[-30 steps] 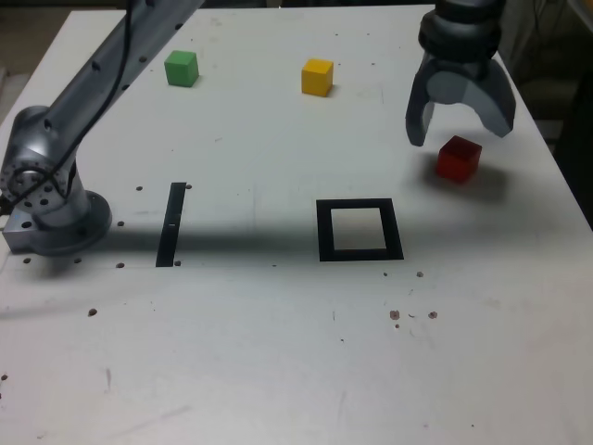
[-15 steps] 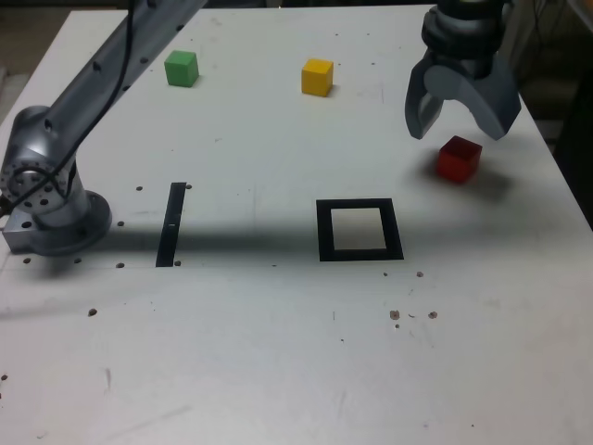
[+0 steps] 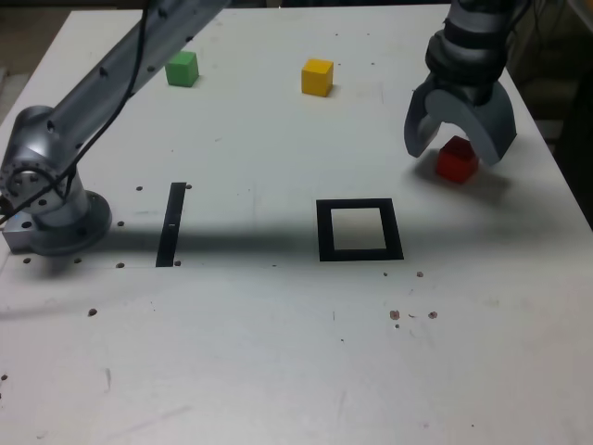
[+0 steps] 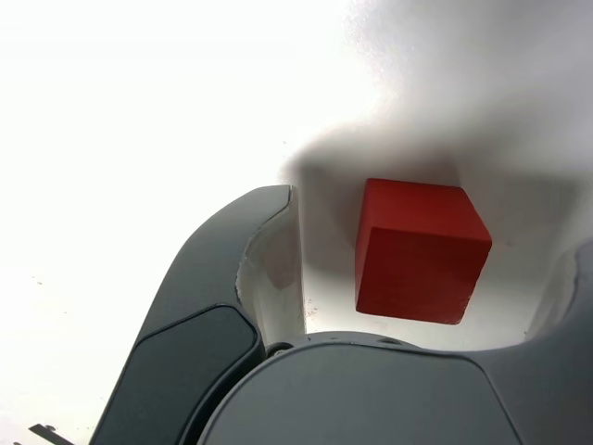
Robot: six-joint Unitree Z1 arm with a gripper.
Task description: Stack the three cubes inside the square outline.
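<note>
Red cube (image 3: 456, 160) rests on the white table (image 3: 278, 352), toward the exterior view's right, beyond and to the right of the square outline (image 3: 359, 230) and apart from it. Being a cube, it has no long axis; its edges sit turned at an angle to the outline's sides. The gripper (image 3: 460, 144) straddles it with jaws spread wide; in the wrist view the cube (image 4: 419, 250) lies between the jaws, touching neither. Yellow cube (image 3: 317, 77) and green cube (image 3: 182, 68) stand well apart at the far edge.
</note>
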